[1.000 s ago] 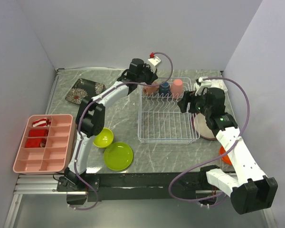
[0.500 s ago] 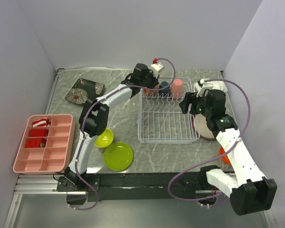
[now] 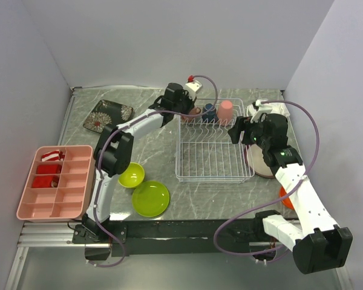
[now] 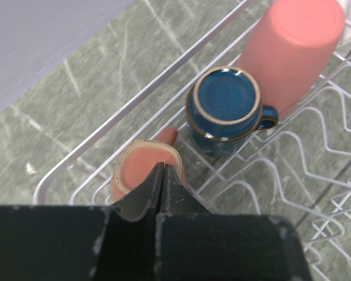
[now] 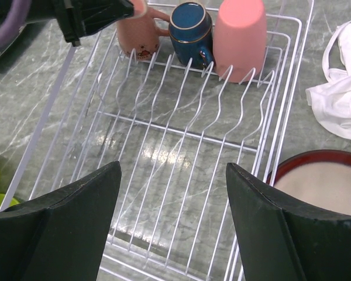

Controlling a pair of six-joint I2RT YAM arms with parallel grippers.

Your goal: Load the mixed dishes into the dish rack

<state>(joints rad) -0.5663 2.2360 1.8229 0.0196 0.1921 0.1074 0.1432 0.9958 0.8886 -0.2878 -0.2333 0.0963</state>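
Note:
The white wire dish rack (image 3: 215, 179) stands mid-table. Three cups stand upside down along its back: salmon cup (image 3: 195, 112), dark navy cup (image 3: 210, 110) and pink cup (image 3: 225, 110). My left gripper (image 3: 189, 107) is shut and empty, its tips (image 4: 164, 168) just above the salmon cup's (image 4: 141, 170) base, beside the navy cup (image 4: 224, 105) and pink cup (image 4: 292, 41). My right gripper (image 3: 239, 132) is open and empty over the rack's (image 5: 181, 130) right half. The brown round plate (image 3: 261, 163) lies right of the rack. The lime bowl (image 3: 132, 175) and lime plate (image 3: 150, 198) lie front left.
The black floral plate (image 3: 107, 115) lies at the back left. A pink divided tray (image 3: 55, 181) sits at the left edge. A white cloth (image 3: 269, 109) lies behind the brown plate. An orange bowl (image 3: 286, 196) shows partly under my right arm.
My left gripper came down to the salmon cup at the rack's back left corner, then shifted slightly left. My right arm hardly moved.

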